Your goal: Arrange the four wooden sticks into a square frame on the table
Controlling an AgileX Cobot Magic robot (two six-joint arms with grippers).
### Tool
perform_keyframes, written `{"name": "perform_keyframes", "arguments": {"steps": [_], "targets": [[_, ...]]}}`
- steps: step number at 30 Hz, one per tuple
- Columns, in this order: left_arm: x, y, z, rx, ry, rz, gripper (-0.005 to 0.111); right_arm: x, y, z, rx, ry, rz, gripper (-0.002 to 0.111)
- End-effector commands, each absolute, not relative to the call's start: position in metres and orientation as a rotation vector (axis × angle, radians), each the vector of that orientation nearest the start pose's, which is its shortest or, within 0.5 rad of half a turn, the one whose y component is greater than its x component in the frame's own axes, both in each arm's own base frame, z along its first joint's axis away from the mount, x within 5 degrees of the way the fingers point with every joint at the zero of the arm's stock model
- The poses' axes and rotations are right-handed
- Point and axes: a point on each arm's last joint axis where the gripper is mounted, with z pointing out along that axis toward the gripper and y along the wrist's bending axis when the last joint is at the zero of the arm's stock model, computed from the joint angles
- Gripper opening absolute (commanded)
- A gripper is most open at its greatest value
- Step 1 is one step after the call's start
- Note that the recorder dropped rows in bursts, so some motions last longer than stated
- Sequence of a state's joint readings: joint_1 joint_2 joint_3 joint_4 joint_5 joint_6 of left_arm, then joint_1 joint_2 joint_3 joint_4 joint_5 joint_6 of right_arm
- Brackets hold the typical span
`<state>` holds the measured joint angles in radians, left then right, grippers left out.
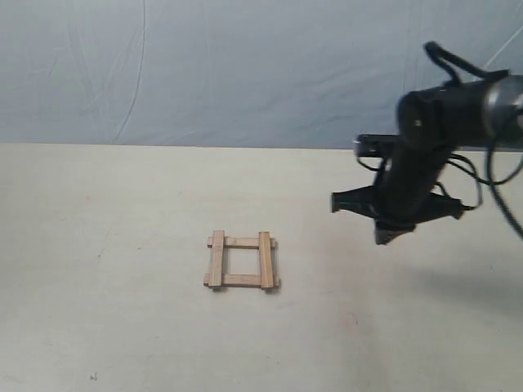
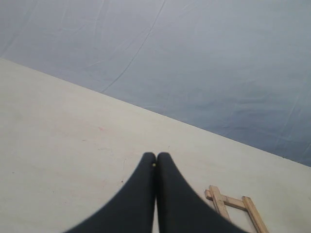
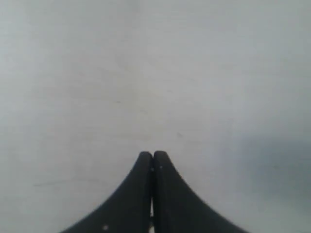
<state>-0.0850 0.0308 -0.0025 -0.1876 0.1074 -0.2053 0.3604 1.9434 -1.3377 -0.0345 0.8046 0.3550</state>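
Square frame (image 1: 265, 260) on table (image 1: 98, 327), apart from right gripper (image 1: 386, 237), away from left gripper (image 2: 156, 158); both pinched together, seemingly empty.

looks like a robot test lab. a plain cream table (image 1: 98, 327) backs onto a wrinkled blue-grey cloth backdrop (image 1: 204, 65), with a black robot arm (image 1: 429, 135) above.

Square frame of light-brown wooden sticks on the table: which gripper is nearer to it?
Probably right. The right gripper hangs to the right of the square wooden frame in the exterior view; the left gripper is outside that view.
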Motion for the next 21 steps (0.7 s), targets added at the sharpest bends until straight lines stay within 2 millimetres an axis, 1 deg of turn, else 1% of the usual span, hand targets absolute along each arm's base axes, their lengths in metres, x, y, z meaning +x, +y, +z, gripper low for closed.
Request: {"name": "perform_keyframes", "arguments": {"steps": [1,2,3,4,5,6,7,8,9,12,16,19,21], "targets": [[0.058,-0.007,0.203,-0.226,1.603,-0.388,0.000,0.319,0.076,0.199,0.028,2.686,0.110,-0.001],[0.058,-0.007,0.203,-0.226,1.603,-0.388,0.000,0.299,0.066,0.204,-0.015,2.577,0.106,-0.001],[0.058,-0.007,0.203,-0.226,1.604,-0.388,0.000,0.287,0.062,0.207,-0.054,2.523,0.097,-0.001],[0.058,-0.007,0.203,-0.226,1.607,-0.388,0.000,0.265,0.057,0.212,-0.132,2.426,0.084,-0.001],[0.058,-0.007,0.203,-0.226,1.607,-0.388,0.000,0.251,0.053,0.215,-0.134,2.385,0.095,-0.001],[0.058,-0.007,0.203,-0.226,1.607,-0.388,0.000,0.225,0.038,0.217,-0.074,2.338,0.099,-0.001],[0.058,-0.007,0.203,-0.226,1.607,-0.388,0.000,0.212,0.030,0.219,-0.042,2.308,0.094,-0.001],[0.058,-0.007,0.203,-0.226,1.607,-0.388,0.000,0.188,0.016,0.228,0.039,2.241,0.076,-0.001],[0.058,-0.007,0.203,-0.226,1.607,-0.388,0.000,0.175,0.009,0.232,0.058,2.196,0.052,-0.001],[0.058,-0.007,0.203,-0.227,1.603,-0.390,0.000,0.140,-0.008,0.243,0.150,2.064,-0.008,-0.001],[0.058,-0.007,0.204,-0.207,1.588,-0.366,0.000,0.099,-0.015,0.245,0.226,1.880,-0.055,-0.001],[0.058,-0.006,0.206,-0.165,1.573,-0.320,0.000,0.081,-0.014,0.232,0.230,1.810,-0.058,-0.001],[0.058,-0.006,0.207,-0.136,1.561,-0.288,0.000,0.075,-0.012,0.220,0.220,1.770,-0.049,-0.001]]}}
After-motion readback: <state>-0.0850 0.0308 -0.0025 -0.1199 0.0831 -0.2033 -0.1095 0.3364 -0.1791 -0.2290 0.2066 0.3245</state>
